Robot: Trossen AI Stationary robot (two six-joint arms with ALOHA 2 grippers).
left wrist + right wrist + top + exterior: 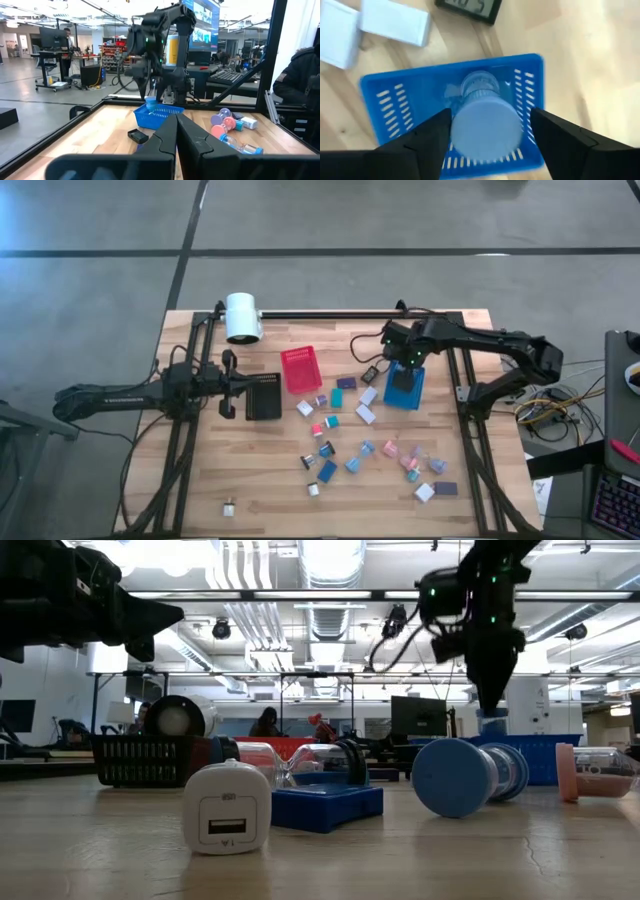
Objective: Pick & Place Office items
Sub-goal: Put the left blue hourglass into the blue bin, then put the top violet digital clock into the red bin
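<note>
My right gripper (pixel 490 116) hangs open over the blue slotted bin (pixel 405 388), pointing down. A light-blue round piece (pixel 485 125) stands between its fingers, reaching down into the bin (pixel 395 80); in the low view the piece (pixel 490 720) shows just under the fingertips. Other office items (pixel 370 450) lie scattered on the wooden table's middle and near part. My left gripper (pixel 176 135) is shut, empty and level at the table's left, beside the black bin (pixel 264 396). My right gripper comes at the light-blue round piece from above, one finger on each side of its round wall (pixel 512 125). A gap shows beside one finger. Whether the other finger (pixel 437 132) touches the piece I cannot tell.
A red bin (pixel 301 370) sits between the black and blue bins. A big white cylinder (pixel 242 317) lies at the far left. A black flat device (pixel 470 7) and white blocks (pixel 395 22) lie beside the blue bin. A white charger block (pixel 228 808) stands near the table's front.
</note>
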